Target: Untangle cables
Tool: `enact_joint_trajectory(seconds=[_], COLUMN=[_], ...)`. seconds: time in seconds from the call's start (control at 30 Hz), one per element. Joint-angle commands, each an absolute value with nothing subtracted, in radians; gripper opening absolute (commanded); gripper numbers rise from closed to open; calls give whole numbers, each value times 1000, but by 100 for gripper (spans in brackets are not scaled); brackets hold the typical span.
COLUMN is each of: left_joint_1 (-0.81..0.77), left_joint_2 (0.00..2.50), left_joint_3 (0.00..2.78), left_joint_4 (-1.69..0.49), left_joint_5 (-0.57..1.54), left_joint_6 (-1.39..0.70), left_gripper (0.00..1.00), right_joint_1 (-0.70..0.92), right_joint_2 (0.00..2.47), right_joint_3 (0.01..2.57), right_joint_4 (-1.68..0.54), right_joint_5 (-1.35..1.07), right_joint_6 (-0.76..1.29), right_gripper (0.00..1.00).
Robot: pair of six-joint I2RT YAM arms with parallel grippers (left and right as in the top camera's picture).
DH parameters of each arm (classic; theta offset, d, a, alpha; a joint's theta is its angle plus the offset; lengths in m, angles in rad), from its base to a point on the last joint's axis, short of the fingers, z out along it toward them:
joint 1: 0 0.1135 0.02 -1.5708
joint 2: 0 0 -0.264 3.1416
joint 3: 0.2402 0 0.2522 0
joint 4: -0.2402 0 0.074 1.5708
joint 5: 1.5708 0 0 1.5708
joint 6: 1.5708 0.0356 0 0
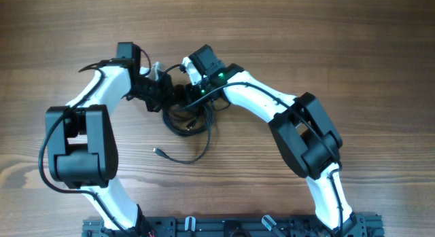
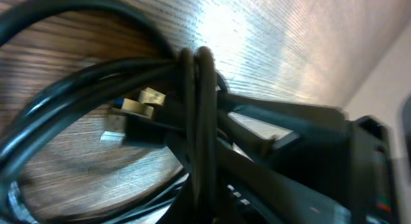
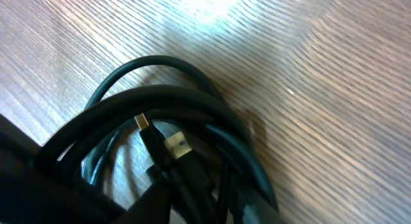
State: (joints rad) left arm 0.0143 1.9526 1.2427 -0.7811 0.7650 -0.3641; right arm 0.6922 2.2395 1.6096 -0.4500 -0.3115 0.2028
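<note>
The cables (image 1: 189, 118) sit in a black knot between the left gripper (image 1: 160, 94) and right gripper (image 1: 193, 94). Both are buried in it, so I cannot tell if they are apart or clamped. Pull one out slowly, away from the other gripper, low over the surface (image 1: 306, 33)

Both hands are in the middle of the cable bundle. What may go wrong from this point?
1. The cables cross each other in tight loops, so pulling them apart may tighten the tangle instead of freeing it.
2. The plugs lie inside the loops and may catch or bend.
3. The left hand and right hand are very near each other and might collide.
</note>
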Motion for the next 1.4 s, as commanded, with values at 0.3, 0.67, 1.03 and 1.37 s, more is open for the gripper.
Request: enact_joint_trajectory(seconds=[0.3,0.67,1.03,1.37], left_joint_1=[94,94,94,35], left_joint_2=[1956,1957,1956,1956], left_joint_3=[1242,1242,1242,1242], left_joint_4=[-778,-688,-395,274], left_joint_5=[755,674,1247,1534], left_joint_6=[-370,-370,-503,-1132], left_gripper=[4,4,4,4], right_joint_1=[567,406,406,404], right_joint_2=[2042,1908,1942,1876], right_joint_3=[1620,1610,1609,1651], right_joint_4=[-560,-875,-1052,-843], right_joint_5=[-507,-271,-382,-764], right_joint_6=[334,403,267,66], right_gripper=[4,4,40,63])
